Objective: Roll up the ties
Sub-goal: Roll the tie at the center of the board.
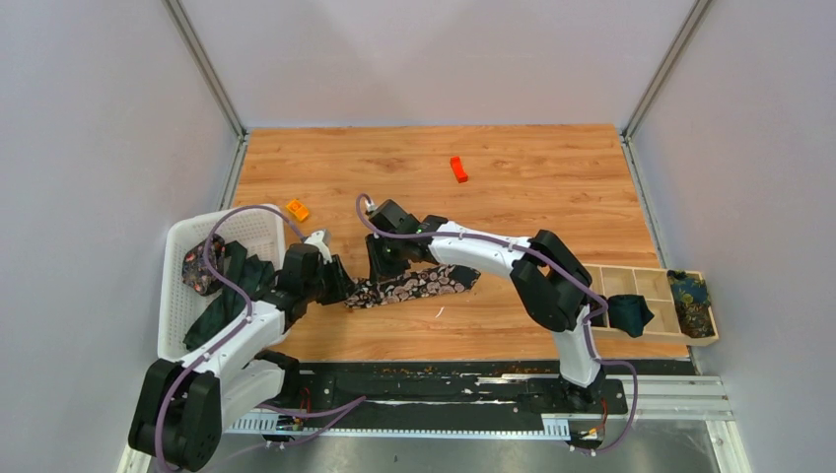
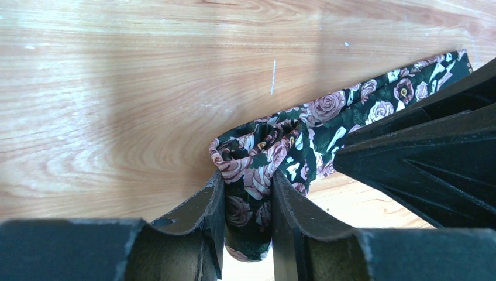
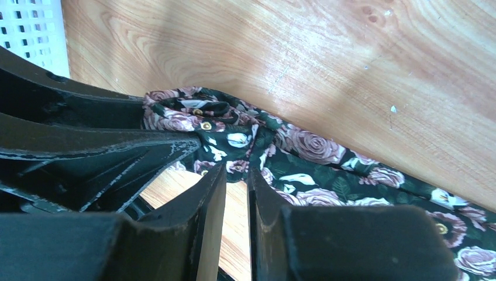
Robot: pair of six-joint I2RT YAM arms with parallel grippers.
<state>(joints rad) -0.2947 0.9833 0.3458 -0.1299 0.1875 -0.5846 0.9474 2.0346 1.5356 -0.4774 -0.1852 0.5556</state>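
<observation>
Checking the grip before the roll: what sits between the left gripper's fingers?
The bunched end of the flowered tie sits there, pinched between the two fingers of the left gripper. The left wrist view shows this plainly.

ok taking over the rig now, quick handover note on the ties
Left gripper: shut on the floral tie's folded end.
Right gripper: jaws nearly together at that tie's edge; grip unclear.
Floral tie: on the table, only its end curled, rest flat.
Done: teal tie and patterned tie sit in the tray.
Left: finish rolling the floral tie, then the basket ties in the basket.
</observation>
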